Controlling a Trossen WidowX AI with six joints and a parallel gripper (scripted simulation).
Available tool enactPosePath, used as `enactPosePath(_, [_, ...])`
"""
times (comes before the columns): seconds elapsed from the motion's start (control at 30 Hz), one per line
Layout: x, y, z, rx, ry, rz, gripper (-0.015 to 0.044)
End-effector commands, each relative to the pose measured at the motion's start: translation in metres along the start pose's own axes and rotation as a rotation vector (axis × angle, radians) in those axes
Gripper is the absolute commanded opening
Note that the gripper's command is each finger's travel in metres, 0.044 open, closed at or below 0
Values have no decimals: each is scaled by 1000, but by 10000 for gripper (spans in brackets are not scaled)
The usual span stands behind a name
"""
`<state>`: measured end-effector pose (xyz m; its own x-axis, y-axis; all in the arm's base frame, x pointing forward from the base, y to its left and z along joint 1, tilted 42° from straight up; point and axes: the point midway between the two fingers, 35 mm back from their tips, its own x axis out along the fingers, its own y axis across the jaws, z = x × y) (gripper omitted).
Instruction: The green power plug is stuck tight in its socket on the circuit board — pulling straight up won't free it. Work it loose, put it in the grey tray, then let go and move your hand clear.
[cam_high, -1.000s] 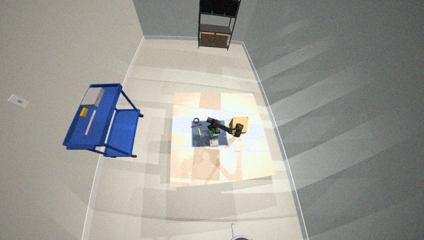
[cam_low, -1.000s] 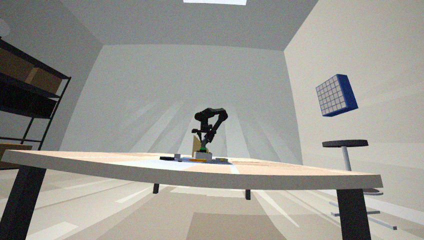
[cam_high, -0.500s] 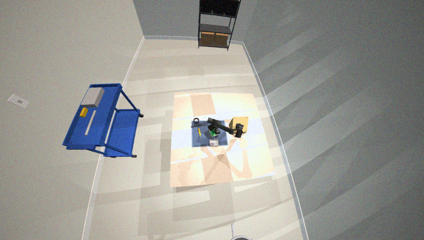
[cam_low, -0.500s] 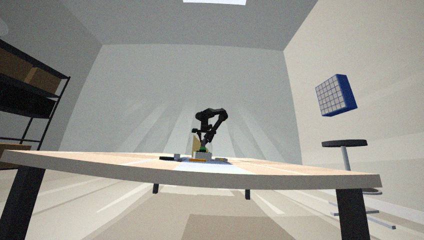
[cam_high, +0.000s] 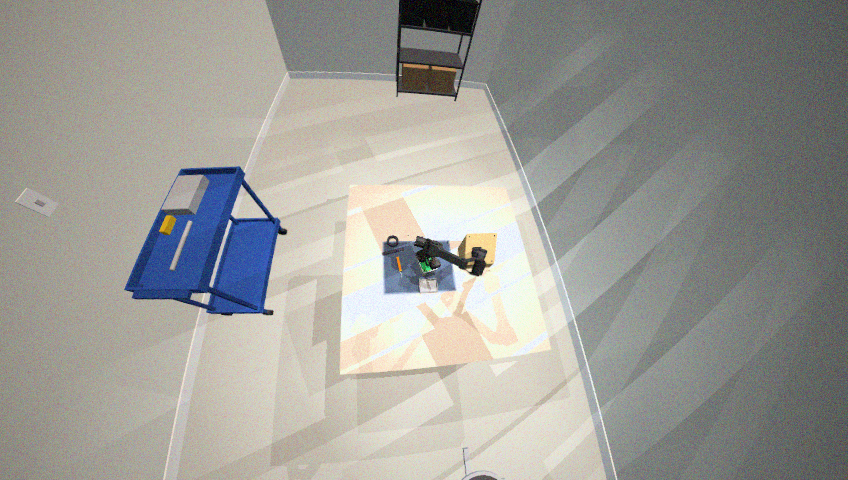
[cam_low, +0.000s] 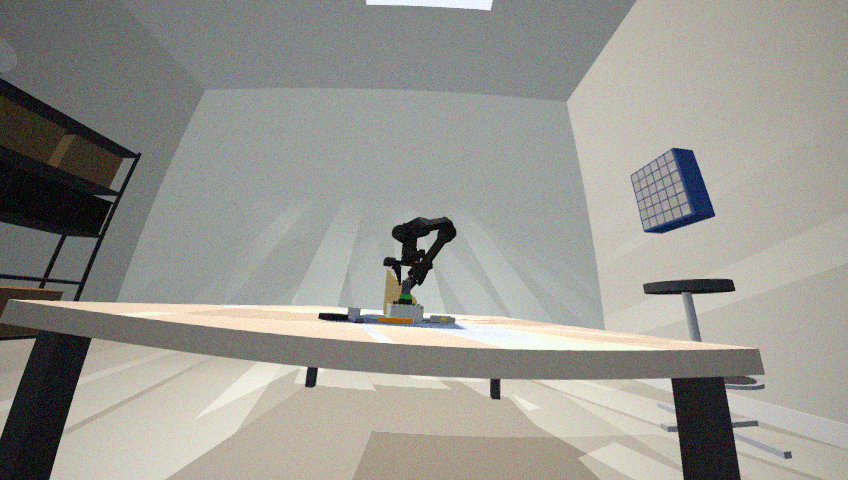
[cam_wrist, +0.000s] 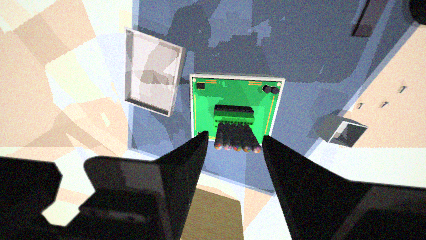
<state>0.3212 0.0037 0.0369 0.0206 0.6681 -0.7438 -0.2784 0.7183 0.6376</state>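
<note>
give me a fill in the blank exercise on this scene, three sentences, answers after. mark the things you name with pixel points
The plug (cam_wrist: 235, 119) at the centre of the circuit board (cam_wrist: 205, 110) is coloured ____.
The gripper's fingers stand apart, one on each side of the plug's dark ____.
The wheeled cart (cam_high: 202, 237) beside the table (cam_high: 380, 350) is painted ____.

Missing words: green; wires; blue
</note>
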Motion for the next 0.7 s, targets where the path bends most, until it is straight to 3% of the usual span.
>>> enactPosePath(0.0, [4,0,0,5,0,0,249])
enactPosePath(0.47, [17,0,0,5,0,1,249])
enactPosePath(0.67, [17,0,0,5,0,1,92])
